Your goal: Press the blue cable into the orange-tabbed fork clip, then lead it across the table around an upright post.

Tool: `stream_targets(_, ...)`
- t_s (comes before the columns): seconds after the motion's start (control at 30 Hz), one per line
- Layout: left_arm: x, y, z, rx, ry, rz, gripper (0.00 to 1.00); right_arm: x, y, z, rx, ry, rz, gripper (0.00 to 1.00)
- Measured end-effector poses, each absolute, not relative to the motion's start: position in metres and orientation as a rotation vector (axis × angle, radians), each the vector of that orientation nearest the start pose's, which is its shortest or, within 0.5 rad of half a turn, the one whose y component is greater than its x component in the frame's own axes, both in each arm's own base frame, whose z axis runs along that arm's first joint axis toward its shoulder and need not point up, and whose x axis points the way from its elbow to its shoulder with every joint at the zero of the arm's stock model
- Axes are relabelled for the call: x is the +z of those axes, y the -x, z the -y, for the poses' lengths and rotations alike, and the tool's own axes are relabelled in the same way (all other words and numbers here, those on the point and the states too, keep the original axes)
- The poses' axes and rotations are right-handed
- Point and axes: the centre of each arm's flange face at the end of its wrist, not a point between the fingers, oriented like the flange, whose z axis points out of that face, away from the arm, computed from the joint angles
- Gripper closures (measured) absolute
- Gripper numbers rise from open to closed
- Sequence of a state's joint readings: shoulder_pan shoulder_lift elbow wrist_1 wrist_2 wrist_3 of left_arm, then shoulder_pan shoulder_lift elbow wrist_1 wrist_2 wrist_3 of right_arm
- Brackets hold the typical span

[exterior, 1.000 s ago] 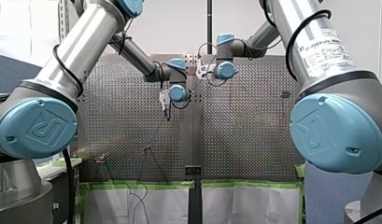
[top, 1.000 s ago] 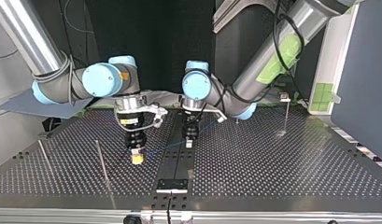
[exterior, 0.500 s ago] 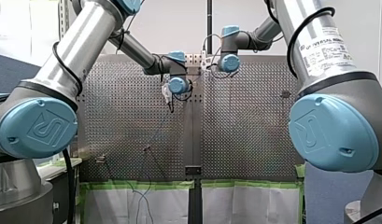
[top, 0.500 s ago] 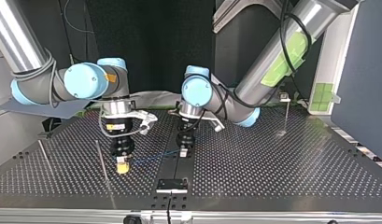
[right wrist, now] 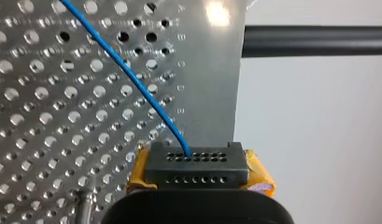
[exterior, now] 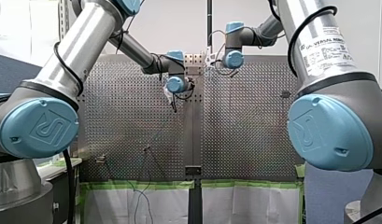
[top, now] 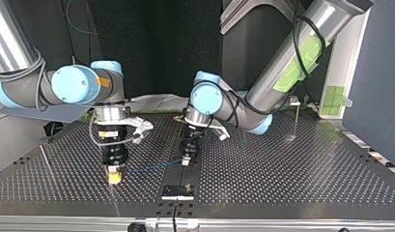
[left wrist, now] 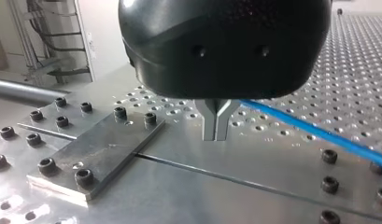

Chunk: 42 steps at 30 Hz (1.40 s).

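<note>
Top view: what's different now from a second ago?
My right gripper slid toward the view's left and nearer the camera, drawing the blue cable out longer. My left gripper crept nearer the camera too. The right one kept its hold on the cable. The post at the view's right stayed put.

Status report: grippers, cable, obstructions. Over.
Left gripper shut beside blue cable. Right gripper shut on it, cable stretched between them. Upright post close beside right gripper.

Left claw [left wrist: 215, 125] and right claw [right wrist: 196, 164] hang closed.
</note>
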State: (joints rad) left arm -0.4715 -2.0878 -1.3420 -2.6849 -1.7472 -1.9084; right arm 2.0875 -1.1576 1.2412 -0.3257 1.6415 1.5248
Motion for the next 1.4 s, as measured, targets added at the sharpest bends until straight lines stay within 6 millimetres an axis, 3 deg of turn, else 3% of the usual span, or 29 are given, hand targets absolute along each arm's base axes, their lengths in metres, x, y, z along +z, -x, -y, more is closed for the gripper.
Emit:
stream_targets(0.43,0.364,-0.578,0.430,-0.660,0.070,-1.392,1.00,0.448,-0.433,0.540,1.626,-1.297,0.816,1.00)
stream_targets(0.77,0.355,-0.577,0.446,-0.682,0.045,-1.414,1.00,0.449,-0.421,0.550,1.613,-1.281,0.831,1.00)
stream_targets(1.2,0.393,-0.574,0.466,-0.722,0.024,-1.381,1.00,0.451,-0.402,0.561,1.595,-1.262,0.855,1.00)
stream_targets(1.4,0.396,-0.573,0.470,-0.740,0.019,-1.379,1.00,0.453,-0.392,0.566,1.587,-1.250,0.867,1.00)
